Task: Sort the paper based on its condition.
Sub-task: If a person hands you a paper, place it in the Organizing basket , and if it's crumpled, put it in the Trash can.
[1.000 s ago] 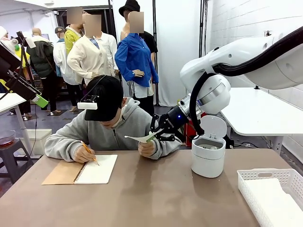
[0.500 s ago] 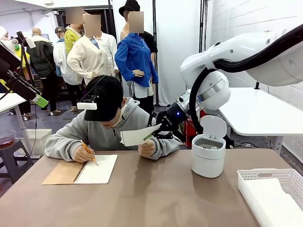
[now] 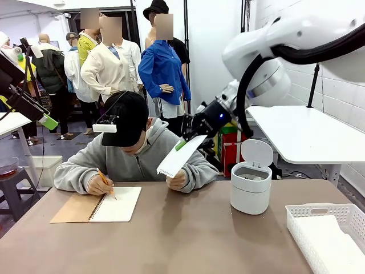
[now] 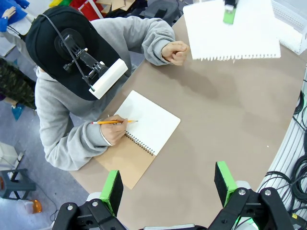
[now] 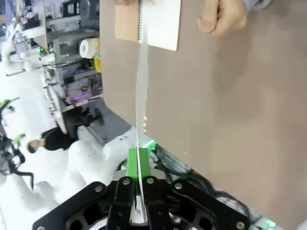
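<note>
Paper [image 3: 181,155], a single white sheet with one torn, perforated edge, is held in the air above the worktop [image 3: 171,240], in front of the person's closed hand [image 3: 178,180]. It is pinched at its upper edge by the right pincer [image 3: 181,145], whose green pads are shut flat on it. The sheet is judged to be very light, limp and easily creased, so an edge grip well in from the corner should suit it. The left pincer [image 4: 168,184] hangs high over the worktop with its jaws wide apart, holding nothing. A white basket [image 3: 351,214] sits at the robot's right.
</note>
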`<move>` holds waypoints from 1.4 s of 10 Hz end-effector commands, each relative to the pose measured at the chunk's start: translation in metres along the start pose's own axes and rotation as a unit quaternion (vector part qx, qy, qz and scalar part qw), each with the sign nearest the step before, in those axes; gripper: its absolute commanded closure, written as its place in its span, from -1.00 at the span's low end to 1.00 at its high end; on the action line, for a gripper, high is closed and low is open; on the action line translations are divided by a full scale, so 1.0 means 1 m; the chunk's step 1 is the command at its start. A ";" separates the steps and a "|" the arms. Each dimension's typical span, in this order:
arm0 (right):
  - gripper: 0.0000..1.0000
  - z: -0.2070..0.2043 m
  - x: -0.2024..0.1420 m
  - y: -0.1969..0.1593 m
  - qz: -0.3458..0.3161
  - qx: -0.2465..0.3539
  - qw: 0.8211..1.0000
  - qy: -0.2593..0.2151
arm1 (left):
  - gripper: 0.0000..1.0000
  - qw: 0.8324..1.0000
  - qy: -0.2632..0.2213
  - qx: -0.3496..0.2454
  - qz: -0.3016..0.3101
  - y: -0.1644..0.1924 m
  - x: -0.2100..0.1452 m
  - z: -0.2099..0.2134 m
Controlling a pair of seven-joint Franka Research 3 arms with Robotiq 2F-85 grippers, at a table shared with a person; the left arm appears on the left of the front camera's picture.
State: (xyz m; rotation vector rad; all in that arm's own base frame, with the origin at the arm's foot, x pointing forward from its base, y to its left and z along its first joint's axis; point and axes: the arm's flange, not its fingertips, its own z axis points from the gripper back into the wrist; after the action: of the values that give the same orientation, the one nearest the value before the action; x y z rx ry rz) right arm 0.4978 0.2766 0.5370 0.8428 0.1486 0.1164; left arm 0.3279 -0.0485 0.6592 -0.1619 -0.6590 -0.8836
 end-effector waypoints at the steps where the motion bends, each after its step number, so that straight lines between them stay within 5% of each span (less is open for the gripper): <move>1: 1.00 0.033 -0.023 0.011 0.084 -0.051 0.995 -0.029 | -1.00 1.000 0.001 0.001 0.001 0.000 -0.001 0.000; 4: 1.00 0.077 -0.071 0.028 0.178 -0.198 0.958 -0.109 | -1.00 1.000 0.001 0.001 0.001 0.000 -0.001 0.000; 8: 1.00 0.109 -0.102 -0.007 0.155 -0.312 0.919 -0.185 | -1.00 1.000 0.001 0.001 0.001 0.000 -0.001 0.000; 14: 1.00 0.166 -0.155 -0.102 0.047 -0.331 0.929 -0.160 | -1.00 1.000 0.001 0.001 0.001 0.000 -0.001 0.000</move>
State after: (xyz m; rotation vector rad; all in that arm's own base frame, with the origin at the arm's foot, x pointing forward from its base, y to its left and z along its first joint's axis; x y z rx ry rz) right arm 0.3967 0.0642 0.5797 0.2008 -0.2395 0.1257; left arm 0.3279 -0.0485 0.6592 -0.1620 -0.6590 -0.8837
